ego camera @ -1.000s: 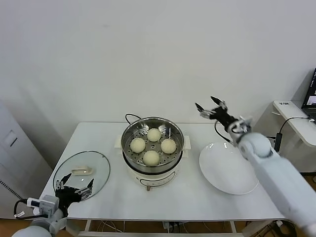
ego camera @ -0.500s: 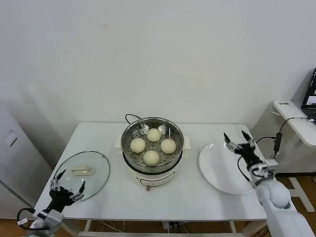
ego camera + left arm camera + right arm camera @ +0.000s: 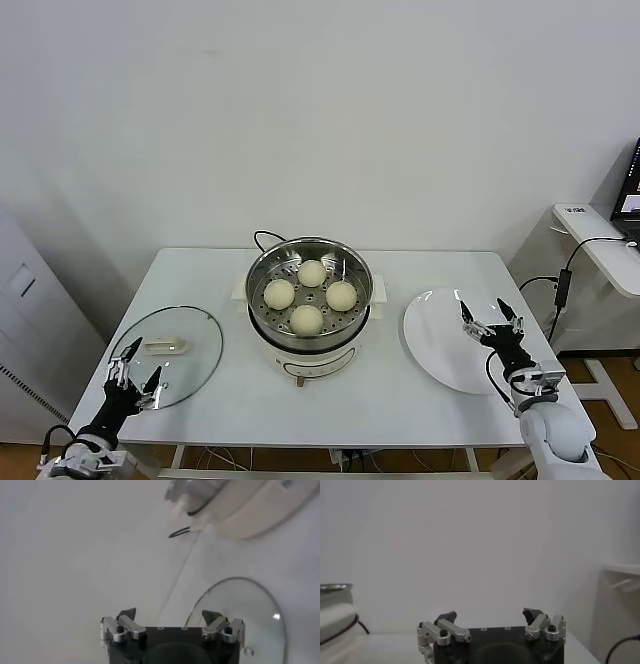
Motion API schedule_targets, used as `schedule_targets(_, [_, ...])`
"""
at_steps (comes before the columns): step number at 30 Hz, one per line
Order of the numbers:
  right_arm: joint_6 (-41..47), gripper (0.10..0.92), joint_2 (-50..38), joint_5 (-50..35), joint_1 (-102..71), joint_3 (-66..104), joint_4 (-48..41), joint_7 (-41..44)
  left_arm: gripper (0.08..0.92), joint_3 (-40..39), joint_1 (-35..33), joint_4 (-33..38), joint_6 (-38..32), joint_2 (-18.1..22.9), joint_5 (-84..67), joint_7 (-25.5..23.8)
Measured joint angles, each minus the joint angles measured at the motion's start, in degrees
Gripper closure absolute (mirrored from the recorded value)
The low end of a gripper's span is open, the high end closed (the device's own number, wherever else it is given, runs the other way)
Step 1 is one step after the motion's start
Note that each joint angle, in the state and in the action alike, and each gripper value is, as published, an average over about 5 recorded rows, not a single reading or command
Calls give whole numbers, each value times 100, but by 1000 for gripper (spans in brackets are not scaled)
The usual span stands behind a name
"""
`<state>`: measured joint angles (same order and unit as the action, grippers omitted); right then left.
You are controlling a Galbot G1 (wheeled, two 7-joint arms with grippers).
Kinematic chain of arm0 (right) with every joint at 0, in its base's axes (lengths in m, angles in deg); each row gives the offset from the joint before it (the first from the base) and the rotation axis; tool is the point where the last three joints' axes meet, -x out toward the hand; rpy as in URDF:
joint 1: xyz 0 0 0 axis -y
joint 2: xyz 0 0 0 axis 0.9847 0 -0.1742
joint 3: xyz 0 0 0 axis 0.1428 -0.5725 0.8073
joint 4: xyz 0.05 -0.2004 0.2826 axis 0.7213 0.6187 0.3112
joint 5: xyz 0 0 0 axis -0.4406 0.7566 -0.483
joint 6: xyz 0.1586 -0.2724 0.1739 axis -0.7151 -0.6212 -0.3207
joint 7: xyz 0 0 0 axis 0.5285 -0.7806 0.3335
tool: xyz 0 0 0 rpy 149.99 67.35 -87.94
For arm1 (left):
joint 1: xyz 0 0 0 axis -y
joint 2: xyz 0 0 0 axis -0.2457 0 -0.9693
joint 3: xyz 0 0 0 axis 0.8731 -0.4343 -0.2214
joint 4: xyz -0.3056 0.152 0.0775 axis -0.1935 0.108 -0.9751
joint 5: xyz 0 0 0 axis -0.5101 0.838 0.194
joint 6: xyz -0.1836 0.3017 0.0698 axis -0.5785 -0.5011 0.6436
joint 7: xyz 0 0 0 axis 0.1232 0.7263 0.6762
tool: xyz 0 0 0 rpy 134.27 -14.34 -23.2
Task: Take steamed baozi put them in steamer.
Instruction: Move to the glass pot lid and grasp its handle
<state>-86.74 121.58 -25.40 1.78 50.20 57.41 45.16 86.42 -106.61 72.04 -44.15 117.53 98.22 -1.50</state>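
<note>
A white table [image 3: 420,400] stands before a plain white wall. The steamer [image 3: 309,290] stands upright at its middle, open side up, with four round baozi [image 3: 307,319] inside. The right claw [image 3: 489,318] hangs wide open and empty over the plate [image 3: 440,350], well apart from the steamer. The left claw [image 3: 132,365], also wide open and empty, is at the glass lid [image 3: 190,335].

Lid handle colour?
Cream, on the clear glass lid; handle shows best in the head view.
</note>
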Motion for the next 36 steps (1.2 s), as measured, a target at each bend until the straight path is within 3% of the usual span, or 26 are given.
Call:
schedule_targets(15, [-131,203,260,339,-150,57,-149,178,177,-49,978,-1429,-868,412,1973,590])
schedule_targets(36, [-221,203,368,529,-265,132,-264,380,177,-153,2042,-2583,-1173,665,2767,918])
